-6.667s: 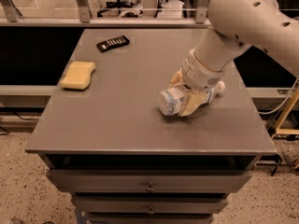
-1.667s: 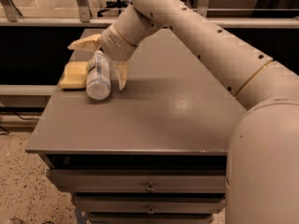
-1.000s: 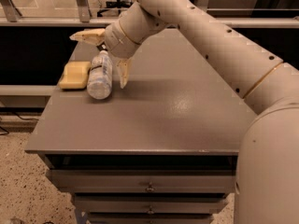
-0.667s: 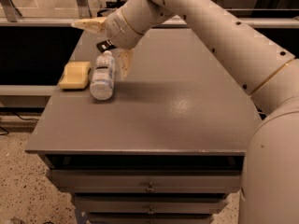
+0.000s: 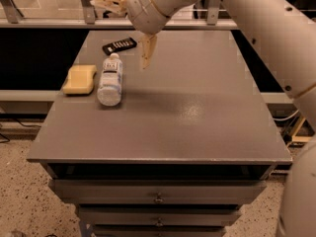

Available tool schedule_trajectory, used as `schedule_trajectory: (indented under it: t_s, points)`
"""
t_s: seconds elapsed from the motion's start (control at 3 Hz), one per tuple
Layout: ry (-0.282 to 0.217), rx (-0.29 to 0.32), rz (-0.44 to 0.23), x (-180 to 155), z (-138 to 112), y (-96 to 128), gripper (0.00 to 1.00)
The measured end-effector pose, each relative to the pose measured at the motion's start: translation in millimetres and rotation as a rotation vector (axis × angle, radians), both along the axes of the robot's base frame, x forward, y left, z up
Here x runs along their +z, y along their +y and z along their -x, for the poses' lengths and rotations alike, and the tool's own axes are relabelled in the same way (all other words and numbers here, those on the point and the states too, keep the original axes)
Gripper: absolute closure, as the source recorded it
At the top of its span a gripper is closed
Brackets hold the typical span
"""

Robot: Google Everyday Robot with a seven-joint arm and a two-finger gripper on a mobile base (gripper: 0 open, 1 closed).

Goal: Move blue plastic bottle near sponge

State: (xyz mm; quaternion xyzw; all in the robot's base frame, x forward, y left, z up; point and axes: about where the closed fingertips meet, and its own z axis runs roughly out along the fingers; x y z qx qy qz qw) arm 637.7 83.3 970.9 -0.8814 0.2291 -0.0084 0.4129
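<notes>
One risk mostly | blue plastic bottle laid on its side just beside sponge | gripper hung above its cap end, fingers spread wide, nothing held | bottle could be rolled away if clipped by that low finger lol

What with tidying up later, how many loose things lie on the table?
3: the sponge at the left edge, the bottle lying just right of it, the remote behind them. The open claw hovers at the back, empty.
</notes>
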Motion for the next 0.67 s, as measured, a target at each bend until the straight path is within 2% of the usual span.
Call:
schedule_trajectory:
  t_s: [0.33, 0.67]
  points:
    - [0.006, -0.033, 0.0, -8.8, -2.8, -13.4, 0.0]
    - [0.006, -0.032, 0.0, -8.9, -2.8, -13.3, 0.0]
